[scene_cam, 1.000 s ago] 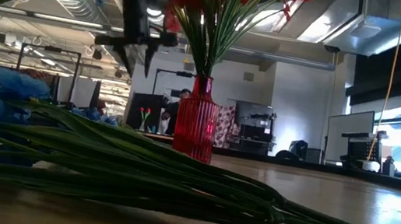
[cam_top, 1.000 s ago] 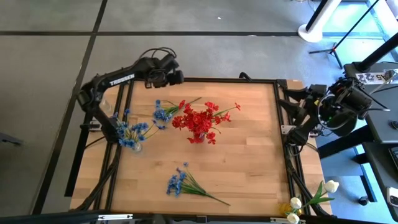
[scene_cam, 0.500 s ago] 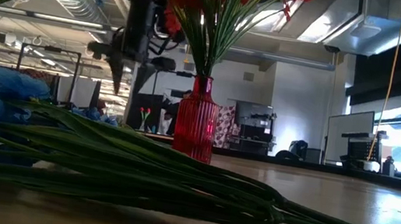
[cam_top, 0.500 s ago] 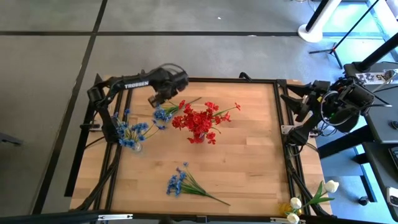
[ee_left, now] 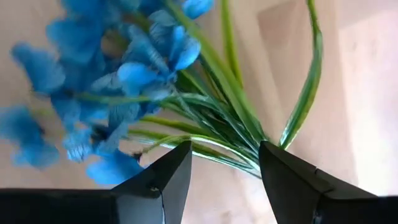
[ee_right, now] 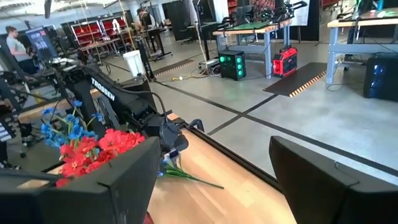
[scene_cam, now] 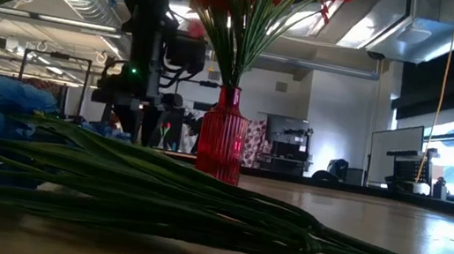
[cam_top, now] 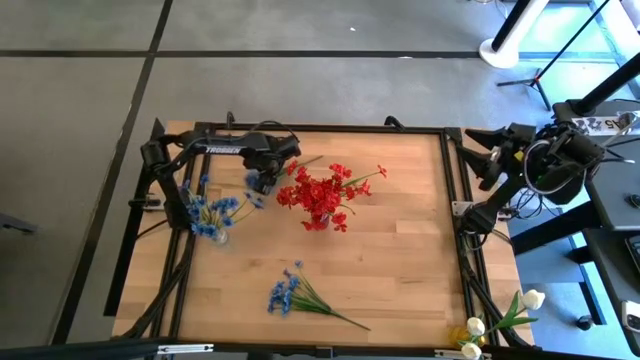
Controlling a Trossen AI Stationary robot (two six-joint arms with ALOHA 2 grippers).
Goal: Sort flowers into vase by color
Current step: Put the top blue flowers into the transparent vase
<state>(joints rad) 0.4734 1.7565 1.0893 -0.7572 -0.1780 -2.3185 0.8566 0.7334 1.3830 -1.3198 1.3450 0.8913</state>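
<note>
A blue sprig (cam_top: 254,188) lies flat on the table left of the red vase (scene_cam: 222,140), which holds red flowers (cam_top: 322,190). My left gripper (cam_top: 264,172) is low over this sprig, pointing down. In the left wrist view my left gripper (ee_left: 224,165) is open, one finger on each side of the green stems (ee_left: 227,127), with the blue blooms (ee_left: 143,74) ahead. More blue flowers (cam_top: 208,215) stand in a clear vase at the left. A second blue sprig (cam_top: 295,295) lies by the near edge. My right gripper (ee_right: 211,180) waits open beyond the right edge.
White flowers (cam_top: 500,320) stand at the table's near right corner. The second blue sprig (scene_cam: 155,197) fills the front of the low view. The wooden table just right of the red flowers is bare. People and work benches show in the room behind.
My left gripper has swung from above the table's far left edge toward the near side and come down over the blue sprig beside the red vase, staying open. The sprigs and vases have kept their places.
</note>
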